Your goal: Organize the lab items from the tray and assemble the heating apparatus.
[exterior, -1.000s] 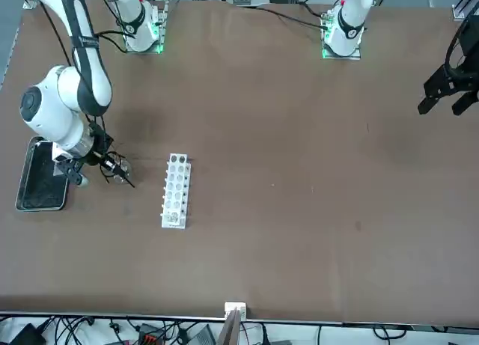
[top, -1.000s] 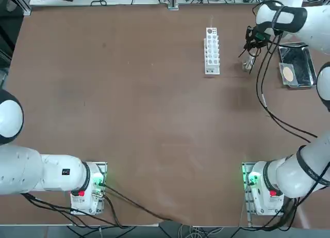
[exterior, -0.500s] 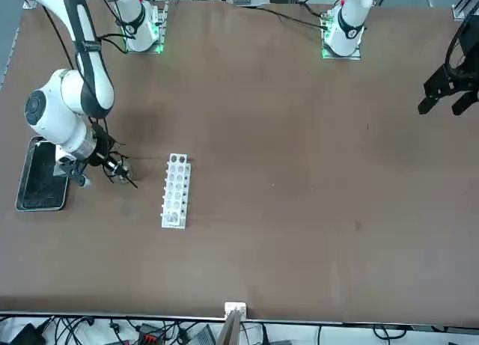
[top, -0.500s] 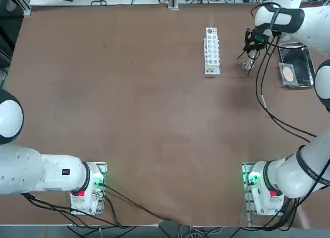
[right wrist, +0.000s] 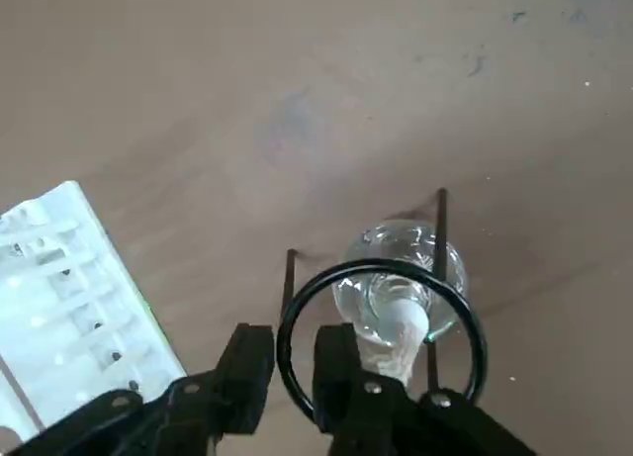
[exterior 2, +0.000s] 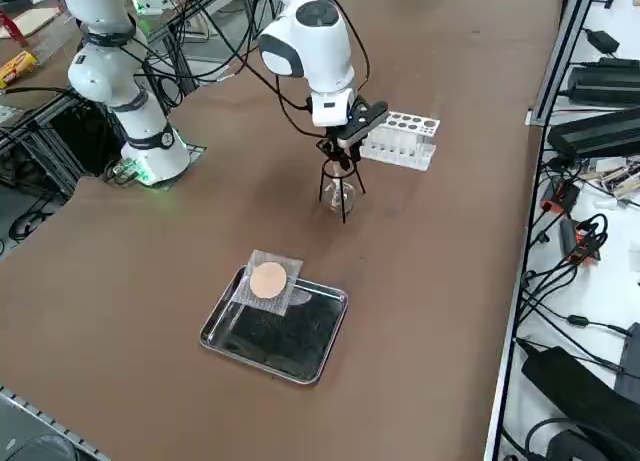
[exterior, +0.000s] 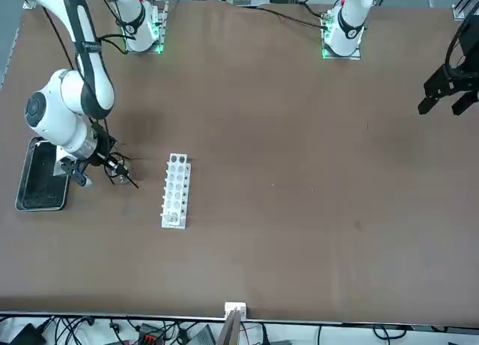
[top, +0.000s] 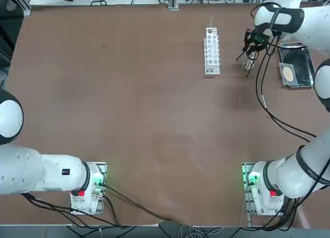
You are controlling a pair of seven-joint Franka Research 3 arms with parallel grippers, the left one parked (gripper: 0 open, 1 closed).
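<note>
The black wire ring stand (right wrist: pixel 376 267) stands on the table over the small clear glass burner (right wrist: pixel 401 278), whose neck pokes up through the ring. My right gripper (right wrist: pixel 294 362) hangs just above them. Its fingers are open, one on each side of the ring's wire, with a gap. From the side, the gripper (exterior 2: pixel 340 151) sits directly over the stand (exterior 2: pixel 338 186). The square grey mesh (exterior 2: pixel 268 280) with a tan centre lies on a corner of the shiny metal tray (exterior 2: pixel 300 376). From above, the gripper (top: pixel 249 51) is between the rack and the tray (top: pixel 311 67).
A white holed test tube rack (top: pixel 212 50) lies close beside the stand, on the side away from the tray. My right arm's black cables (top: pixel 265 101) trail over the table toward its base. The table's far edge is near.
The right gripper's fingers have eased apart around the ring's wire. The wrist has shifted slightly. The stand has shifted slightly with it; the burner stays in place beside the rack.
</note>
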